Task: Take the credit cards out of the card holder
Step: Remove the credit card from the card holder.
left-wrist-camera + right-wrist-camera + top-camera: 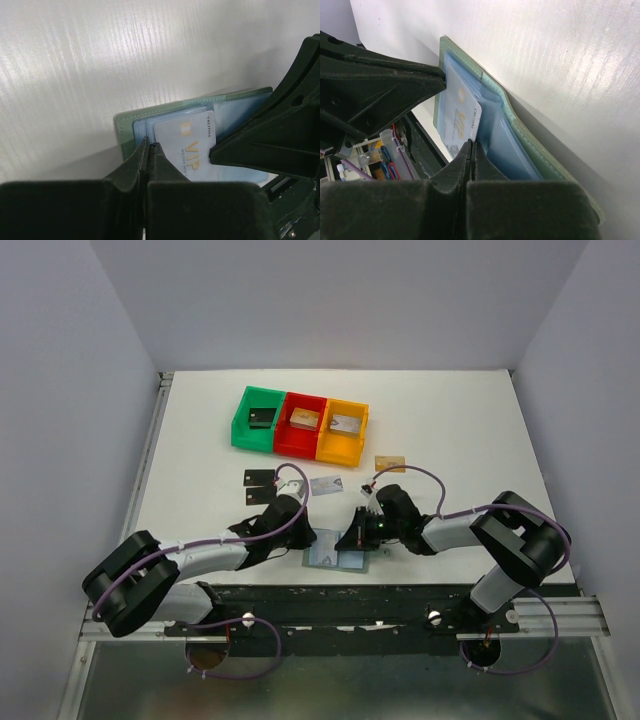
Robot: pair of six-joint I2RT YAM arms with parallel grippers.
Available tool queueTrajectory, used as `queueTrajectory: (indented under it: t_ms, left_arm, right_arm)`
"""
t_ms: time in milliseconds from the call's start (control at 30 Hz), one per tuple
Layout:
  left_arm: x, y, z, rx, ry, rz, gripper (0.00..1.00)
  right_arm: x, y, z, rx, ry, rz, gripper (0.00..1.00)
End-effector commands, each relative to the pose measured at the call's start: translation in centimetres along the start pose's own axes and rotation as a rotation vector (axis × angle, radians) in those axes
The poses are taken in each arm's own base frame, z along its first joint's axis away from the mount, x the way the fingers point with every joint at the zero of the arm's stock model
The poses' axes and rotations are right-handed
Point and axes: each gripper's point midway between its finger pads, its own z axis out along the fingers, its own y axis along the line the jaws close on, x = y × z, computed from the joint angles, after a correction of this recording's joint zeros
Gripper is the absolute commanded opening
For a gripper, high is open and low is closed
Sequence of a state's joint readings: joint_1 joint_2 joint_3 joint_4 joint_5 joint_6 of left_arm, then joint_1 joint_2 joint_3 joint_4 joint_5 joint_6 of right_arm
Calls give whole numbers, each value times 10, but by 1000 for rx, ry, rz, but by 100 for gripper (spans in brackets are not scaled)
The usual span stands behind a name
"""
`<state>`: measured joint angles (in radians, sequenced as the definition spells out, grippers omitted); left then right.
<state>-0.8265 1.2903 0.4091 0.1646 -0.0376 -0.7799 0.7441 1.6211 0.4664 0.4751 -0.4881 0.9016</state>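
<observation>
We saw the card holder (338,558) lying open at the near edge of the table (450,420), between the two arms. The left gripper (150,146) was closed, its tips meeting at the edge of a pale blue pocket; we could not tell whether it pinched anything. The right gripper (471,145) was closed on the side edge of a white VIP card (462,112) lying against the holder's pockets.
</observation>
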Motion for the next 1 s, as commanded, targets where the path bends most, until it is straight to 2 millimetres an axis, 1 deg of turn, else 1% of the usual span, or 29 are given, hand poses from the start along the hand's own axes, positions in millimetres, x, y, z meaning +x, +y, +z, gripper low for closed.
queueTrajectory:
  t_ms: [0, 33, 133, 300, 333, 367, 400, 467, 500, 567, 767, 967]
  left_arm:
    - [13, 23, -6, -88, 30, 0, 0]
    - [13, 23, -7, -91, 26, 0, 0]
    - [10, 25, -10, -101, 13, 6, 8]
    - [11, 27, -9, -107, 21, 14, 7]
    - [13, 27, -8, -107, 27, 15, 5]
    - [14, 27, -7, -107, 31, 16, 3]
    - [15, 28, -6, -109, 36, 14, 1]
    - [18, 28, -4, -106, 44, 12, 0]
    - [18, 28, -4, -105, 45, 12, 0]
    - [17, 28, -3, -104, 44, 12, 0]
    - [20, 29, -2, -110, 53, 12, 0]
    - [22, 31, 0, -116, 62, 11, 0]
  right_arm:
    - [-3, -3, -1, -9, -20, -13, 1]
    - [-2, -3, -2, -10, -19, -18, 0]
    - [-3, -6, -3, -1, -20, -16, 0]
    - [-3, -6, -2, 1, -14, -17, 0]
    - [-3, -5, -2, -1, -14, -15, 3]
    - [-4, -5, -2, -1, -17, -11, 8]
    - [-5, -4, -2, -1, -17, -4, 15]
    - [-6, -2, -2, -9, -16, -1, 25]
    - [-6, -1, -1, -12, -14, -2, 29]
    - [-7, 1, -1, -18, -15, 0, 32]
    - [-11, 8, -1, -47, -23, 4, 32]
    - [-14, 19, -2, -144, -33, 16, 32]
